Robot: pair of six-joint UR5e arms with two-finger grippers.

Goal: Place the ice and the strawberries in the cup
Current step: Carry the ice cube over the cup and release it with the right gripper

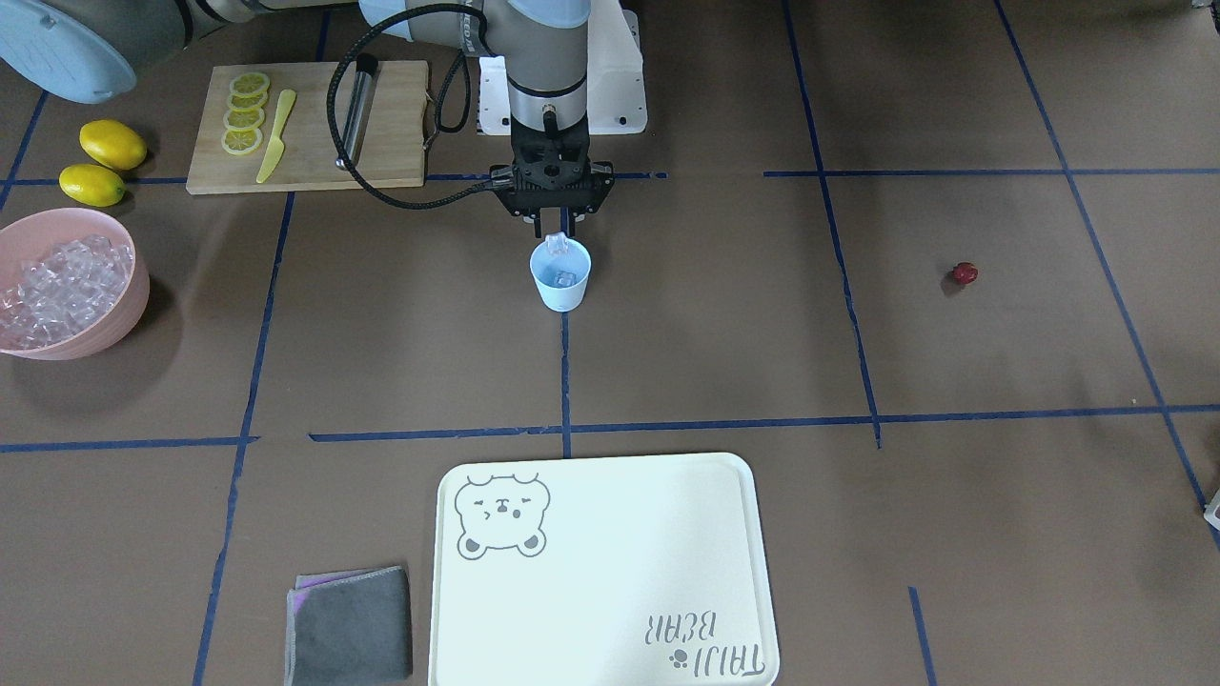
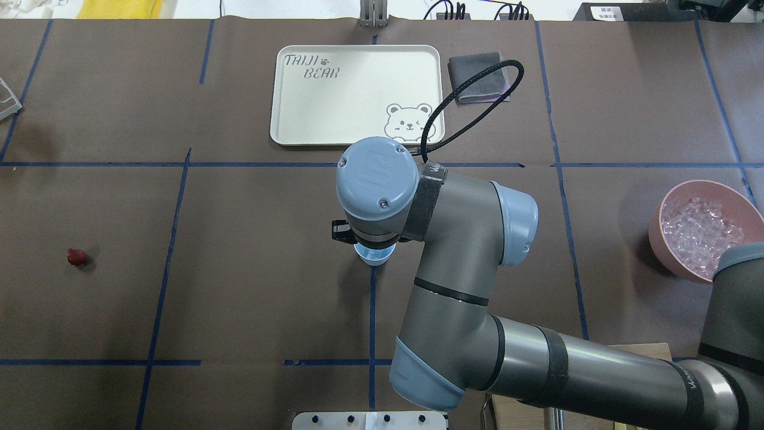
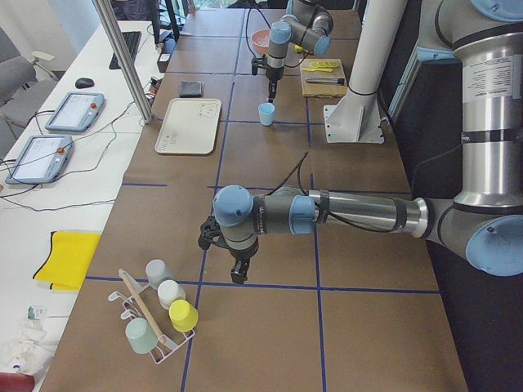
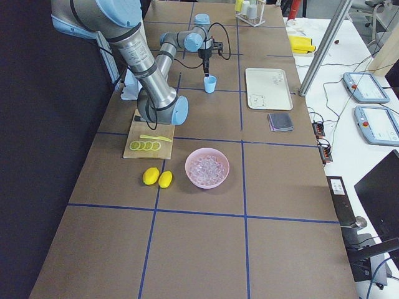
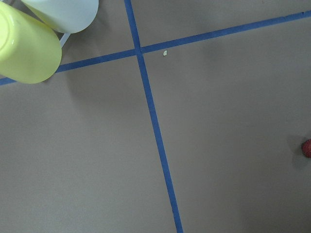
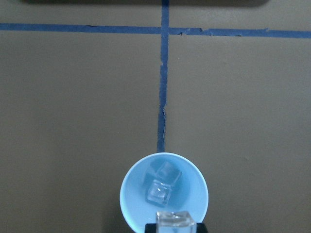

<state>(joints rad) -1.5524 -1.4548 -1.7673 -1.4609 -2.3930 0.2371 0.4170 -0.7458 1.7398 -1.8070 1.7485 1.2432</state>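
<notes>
The light blue cup point(image 1: 560, 283) stands mid-table with two ice cubes point(image 6: 159, 191) inside. My right gripper point(image 1: 561, 238) hangs straight over the cup's rim, opening to let go of another clear ice cube point(image 6: 175, 219). The wrist view shows that cube just above the cup point(image 6: 164, 194). More ice point(image 1: 62, 284) fills the pink bowl point(image 1: 136, 303) on the robot's right. A small dark red strawberry point(image 1: 965, 274) lies alone on the robot's left, also seen in the left wrist view as the strawberry point(image 5: 307, 148). My left gripper point(image 3: 237, 274) hovers well above the table, fully open.
A wooden board point(image 1: 305, 167) carries lemon slices, a yellow knife and a dark tube. Two lemons point(image 1: 103, 160) lie beside it. A pale tray point(image 1: 610, 572) and a grey cloth point(image 1: 350, 627) sit at the far edge. A rack of cups point(image 3: 163, 314) stands by the left arm.
</notes>
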